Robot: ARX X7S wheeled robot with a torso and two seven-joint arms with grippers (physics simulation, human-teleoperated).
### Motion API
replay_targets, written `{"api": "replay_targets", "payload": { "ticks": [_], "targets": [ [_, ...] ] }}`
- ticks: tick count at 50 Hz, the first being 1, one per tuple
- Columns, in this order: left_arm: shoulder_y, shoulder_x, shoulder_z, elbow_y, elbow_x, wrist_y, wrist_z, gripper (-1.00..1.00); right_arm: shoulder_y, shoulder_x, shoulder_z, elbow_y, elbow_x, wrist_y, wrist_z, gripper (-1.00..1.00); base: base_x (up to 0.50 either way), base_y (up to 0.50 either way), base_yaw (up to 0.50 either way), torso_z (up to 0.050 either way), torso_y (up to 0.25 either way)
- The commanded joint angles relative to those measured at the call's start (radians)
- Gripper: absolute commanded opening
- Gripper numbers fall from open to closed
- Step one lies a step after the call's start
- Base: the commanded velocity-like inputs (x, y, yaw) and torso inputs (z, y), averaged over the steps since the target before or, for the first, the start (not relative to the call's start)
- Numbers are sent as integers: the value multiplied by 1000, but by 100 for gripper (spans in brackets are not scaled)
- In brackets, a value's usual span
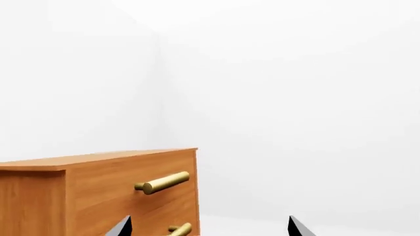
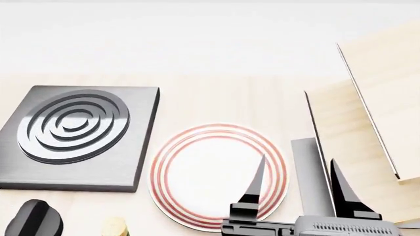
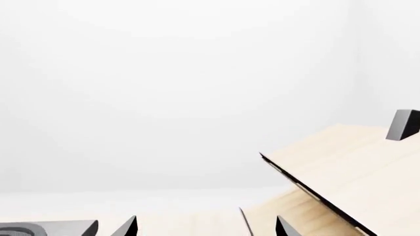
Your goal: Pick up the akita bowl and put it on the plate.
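Observation:
The plate [image 2: 196, 174], white with thin red rings, lies flat on the light wooden table in the middle of the head view. The akita bowl is out of view in every frame. My right gripper [image 2: 298, 161] hovers at the plate's right edge, open, with nothing between its dark pointed fingers [image 2: 256, 182]. In the right wrist view the right gripper [image 3: 206, 225] shows only its two tips, wide apart. My left gripper [image 1: 208, 225] does not appear in the head view. Its wrist view shows two tips far apart with nothing between them.
A square grey stove burner [image 2: 78, 135] with concentric rings lies left of the plate. Light wooden panels [image 2: 374, 113] with dark edges rise at the right. A black knob [image 2: 33, 219] and a cork-coloured object [image 2: 115, 227] sit at the front left. The left wrist faces a wooden cabinet [image 1: 111, 187] with brass handles.

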Motion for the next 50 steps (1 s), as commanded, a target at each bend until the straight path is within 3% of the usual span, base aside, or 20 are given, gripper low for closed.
{"api": "replay_targets", "payload": {
  "ticks": [1,35,50],
  "targets": [
    [49,-33,-45,-2,50,-14,-28,100,7,1,-6,18,0,-5,0,100,0,0,0,0,0],
    [116,-75,-153,39,31,-87,-46,100,21,4,-18,61,-2,-15,11,100,0,0,0,0,0],
    [168,-103,-239,112,-172,-138,50,100,20,5,-18,71,6,-27,13,100,0,0,0,0,0]
  ]
}}
